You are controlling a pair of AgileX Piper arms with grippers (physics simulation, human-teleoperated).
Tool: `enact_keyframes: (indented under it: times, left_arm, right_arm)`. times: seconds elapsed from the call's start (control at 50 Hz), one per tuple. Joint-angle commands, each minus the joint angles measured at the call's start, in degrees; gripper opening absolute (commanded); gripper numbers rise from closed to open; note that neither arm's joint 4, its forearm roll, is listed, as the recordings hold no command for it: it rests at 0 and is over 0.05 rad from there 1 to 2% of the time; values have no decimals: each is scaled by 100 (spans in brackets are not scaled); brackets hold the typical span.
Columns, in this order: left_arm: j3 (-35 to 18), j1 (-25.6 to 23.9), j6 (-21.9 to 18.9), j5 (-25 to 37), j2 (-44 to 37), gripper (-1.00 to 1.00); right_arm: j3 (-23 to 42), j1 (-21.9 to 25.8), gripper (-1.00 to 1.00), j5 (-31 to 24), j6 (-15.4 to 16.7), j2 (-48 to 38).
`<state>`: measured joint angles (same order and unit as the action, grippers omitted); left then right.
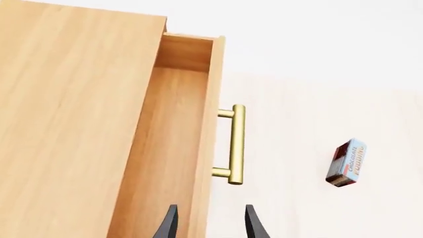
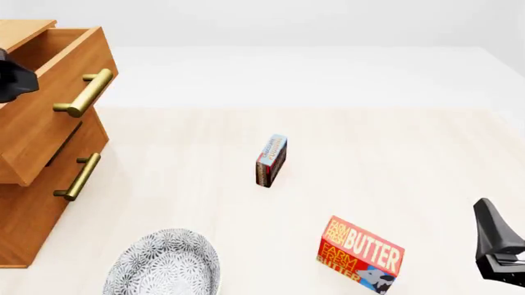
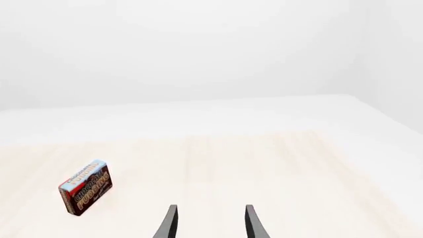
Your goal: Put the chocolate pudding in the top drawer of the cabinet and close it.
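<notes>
- Pale wood covers the table [image 2: 394, 153], which ends at a white backdrop along the far edge.
- At the table's left side stands the cabinet [image 2: 21, 227], its top drawer [image 2: 49, 117] pulled out so that it overhangs the lower drawer [image 2: 58, 172]; both carry brass bar handles.
- The front view shows the chocolate pudding [image 2: 272, 160] standing on edge near the middle of the table, well apart from the cabinet and with bare table all round it.
- Only the front view shows the Farm Fresh Butter box [image 2: 361, 254] on the near side, right of the pudding, and a patterned grey plate [image 2: 164, 264] at the near edge, just in front of the cabinet.
- The left wrist view alone looks down into the open drawer, whose inside shows only bare wood; its brass handle [image 1: 237, 145] lies just ahead of the left claw [image 1: 210, 223], whose fingers stand apart, holding nothing.
- That same view catches the pudding lying beyond the drawer front, on bare table.
- The right wrist view shows the right claw [image 3: 210, 222] spread open and empty over bare table, the pudding well off to one side; no cabinet appears there.
- In the front view the right arm shows only as a dark shape at the right edge, and the left as a dark shape at the left edge by the drawer.
</notes>
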<state>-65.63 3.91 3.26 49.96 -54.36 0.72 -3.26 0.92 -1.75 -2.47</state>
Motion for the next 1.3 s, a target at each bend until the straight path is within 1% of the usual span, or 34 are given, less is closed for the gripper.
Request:
enact_keyframes:
  times: [0.02, 0.42, 0.58, 0.74, 0.96, 1.06, 1.3]
  left_arm:
    - [5, -68, -167, -2, -204, 100]
    - [92, -79, -377, -73, -440, 100]
    - [177, -24, -391, -127, -447, 100]
    - [246, -85, -411, -184, -525, 100]
    - [322, -126, -370, -217, -556, 100]
    - [395, -107, -425, -237, -598, 100]
    - [445, -199, -348, -293, -646, 100]
  right_arm:
    - [-3, -6, 100, 80, -10, -103]
    - [-15, 12, 100, 175, -19, -242]
    - [-10, 47, 100, 125, -30, -203]
    - [-4, 71, 100, 76, -38, -162]
    - [-20, 26, 100, 168, -25, -260]
    - [-22, 25, 100, 173, -22, -264]
    - [-29, 43, 100, 209, -29, -309]
